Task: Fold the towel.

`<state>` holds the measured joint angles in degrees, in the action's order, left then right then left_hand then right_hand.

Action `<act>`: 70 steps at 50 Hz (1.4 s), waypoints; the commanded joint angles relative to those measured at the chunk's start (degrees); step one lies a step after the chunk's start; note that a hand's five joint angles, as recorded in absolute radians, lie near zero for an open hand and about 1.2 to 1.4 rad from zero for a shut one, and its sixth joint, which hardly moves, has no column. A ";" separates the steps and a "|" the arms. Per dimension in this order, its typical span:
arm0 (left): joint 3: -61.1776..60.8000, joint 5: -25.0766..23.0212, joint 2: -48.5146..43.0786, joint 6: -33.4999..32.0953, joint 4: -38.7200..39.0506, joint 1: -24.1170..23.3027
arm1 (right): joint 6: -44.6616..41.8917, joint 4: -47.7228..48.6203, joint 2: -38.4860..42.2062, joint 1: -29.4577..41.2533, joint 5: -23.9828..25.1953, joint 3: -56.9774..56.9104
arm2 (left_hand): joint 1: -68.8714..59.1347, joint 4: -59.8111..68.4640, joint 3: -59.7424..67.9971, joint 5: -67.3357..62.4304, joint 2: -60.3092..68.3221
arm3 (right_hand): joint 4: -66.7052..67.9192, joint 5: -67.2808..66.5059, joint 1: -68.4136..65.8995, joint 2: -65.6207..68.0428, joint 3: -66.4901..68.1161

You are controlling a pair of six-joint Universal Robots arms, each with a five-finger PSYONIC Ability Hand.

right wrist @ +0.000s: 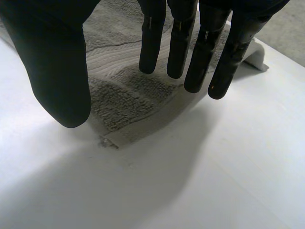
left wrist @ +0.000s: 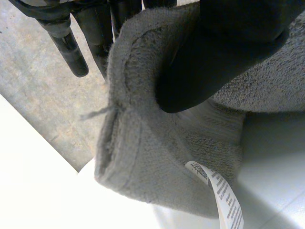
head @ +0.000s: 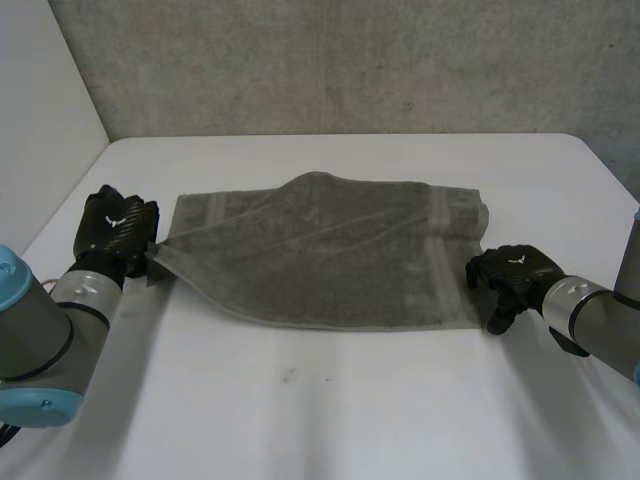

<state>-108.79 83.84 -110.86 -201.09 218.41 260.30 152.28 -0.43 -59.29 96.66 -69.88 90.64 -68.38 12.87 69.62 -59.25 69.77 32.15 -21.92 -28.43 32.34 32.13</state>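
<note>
Head view: the left hand (head: 118, 228) is pinching the grey towel's (head: 330, 260) left near corner. The towel is lying mid-tabletop (head: 330, 410), its long axis running left to right. The right hand (head: 510, 275) is sitting at the towel's right near corner, fingers straight and gripping nothing.

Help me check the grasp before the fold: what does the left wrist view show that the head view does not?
Left wrist view adds: the left hand's thumb pressing the towel's hemmed corner against the fingers, and a white printed label hanging from that corner. Head view adds: the towel's full spread on the white table, with a raised hump along its far edge, and the right hand, fingers relaxed, at the near right corner. Both share: the left hand pinching the grey towel's left corner.
</note>
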 commanded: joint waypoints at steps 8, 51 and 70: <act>-0.11 0.01 0.03 -0.01 0.00 -0.06 | -0.31 4.29 2.51 -0.15 0.54 -0.55 | -11.62 67.13 10.38 -10.75 10.23 | 11.57 -11.80 -15.29 11.38 11.59; -0.20 -0.08 0.12 -0.01 0.00 -0.06 | -0.49 8.08 6.03 0.55 0.36 -2.75 | -11.62 67.13 10.38 -10.75 10.23 | 38.13 -38.36 -41.86 37.94 38.16; -0.20 0.01 0.29 -0.01 0.00 -0.15 | 0.74 4.82 -0.83 0.29 0.63 1.64 | -11.62 67.13 10.38 -10.75 10.23 | 10.73 -10.96 -14.46 10.54 10.75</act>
<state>-108.98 83.85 -110.57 -201.09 218.39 260.22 152.92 5.45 -58.28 96.81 -69.45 89.86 -68.37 12.87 69.62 -59.25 69.77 39.50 -29.86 -34.79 40.08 39.58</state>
